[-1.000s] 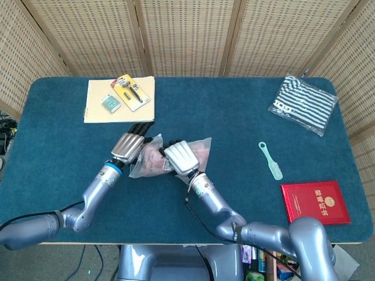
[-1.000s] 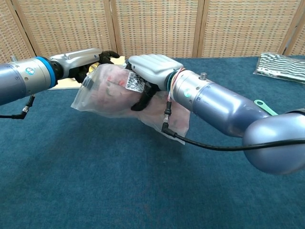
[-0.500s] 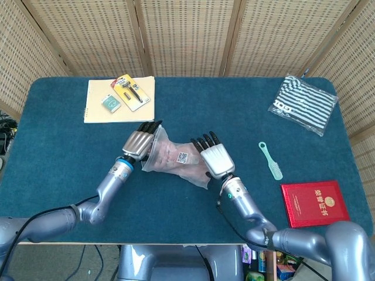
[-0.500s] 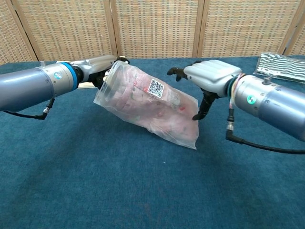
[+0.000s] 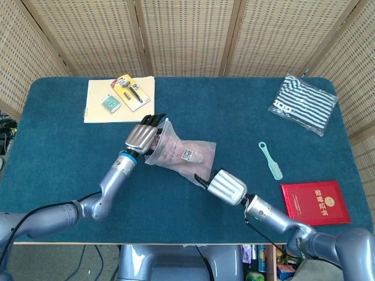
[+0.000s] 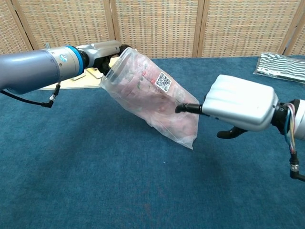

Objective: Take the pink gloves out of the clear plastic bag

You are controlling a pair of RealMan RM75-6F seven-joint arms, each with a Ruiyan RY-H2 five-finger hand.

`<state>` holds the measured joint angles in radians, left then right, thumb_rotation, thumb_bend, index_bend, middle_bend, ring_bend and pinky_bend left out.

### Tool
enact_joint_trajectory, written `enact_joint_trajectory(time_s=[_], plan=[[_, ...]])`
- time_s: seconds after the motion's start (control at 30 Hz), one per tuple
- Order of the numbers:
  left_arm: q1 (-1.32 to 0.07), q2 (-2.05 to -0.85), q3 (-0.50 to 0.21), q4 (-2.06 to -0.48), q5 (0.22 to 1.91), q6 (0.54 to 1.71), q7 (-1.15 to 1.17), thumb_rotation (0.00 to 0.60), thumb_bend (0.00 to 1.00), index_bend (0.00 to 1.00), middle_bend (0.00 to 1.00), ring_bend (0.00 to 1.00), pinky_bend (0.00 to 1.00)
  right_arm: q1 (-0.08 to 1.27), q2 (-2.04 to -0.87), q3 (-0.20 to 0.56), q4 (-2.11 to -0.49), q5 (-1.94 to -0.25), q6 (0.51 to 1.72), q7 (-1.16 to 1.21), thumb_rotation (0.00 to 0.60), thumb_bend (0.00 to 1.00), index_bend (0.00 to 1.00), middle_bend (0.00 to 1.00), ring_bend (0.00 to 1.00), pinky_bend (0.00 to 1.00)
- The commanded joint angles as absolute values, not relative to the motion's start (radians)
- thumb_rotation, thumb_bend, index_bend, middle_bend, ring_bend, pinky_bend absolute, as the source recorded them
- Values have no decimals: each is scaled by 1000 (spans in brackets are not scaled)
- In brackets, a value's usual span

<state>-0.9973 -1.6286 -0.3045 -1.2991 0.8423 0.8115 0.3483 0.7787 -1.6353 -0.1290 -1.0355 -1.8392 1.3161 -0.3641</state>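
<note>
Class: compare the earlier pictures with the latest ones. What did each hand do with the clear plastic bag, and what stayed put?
The right hand let go of the clear plastic bag and drew back toward the robot; now only a fingertip is near the bag's lower end. The left hand kept holding the bag's open end. The pink gloves stayed inside. The other things on the table did not move.

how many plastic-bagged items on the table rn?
2. The clear plastic bag of pink gloves, mid-table, its mouth held up by the left hand; a bagged striped item at the far right corner. Others could be hidden.
</note>
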Motion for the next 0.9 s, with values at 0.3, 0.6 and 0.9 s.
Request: enact_joint_trajectory(time_s=[0.3, 0.6, 0.9], plan=[[-1011, -1584, -298, -1372, 771, 848, 408, 600, 476, 794, 0, 0, 0, 875, -1769, -147, -840, -1979, 1309, -367, 600, 215, 203, 855, 744, 930], [-1009, -1570, -290, -1378, 769, 854, 401, 600, 476, 794, 0, 0, 0, 897, -1808, -128, -787, -1966, 1256, -377, 600, 218, 216, 855, 744, 930], [-1010, -1561, -280, -1382, 766, 844, 390, 600, 476, 794, 0, 0, 0, 889, -1834, -136, -718, -1945, 1215, -360, 600, 218, 220, 855, 744, 930]])
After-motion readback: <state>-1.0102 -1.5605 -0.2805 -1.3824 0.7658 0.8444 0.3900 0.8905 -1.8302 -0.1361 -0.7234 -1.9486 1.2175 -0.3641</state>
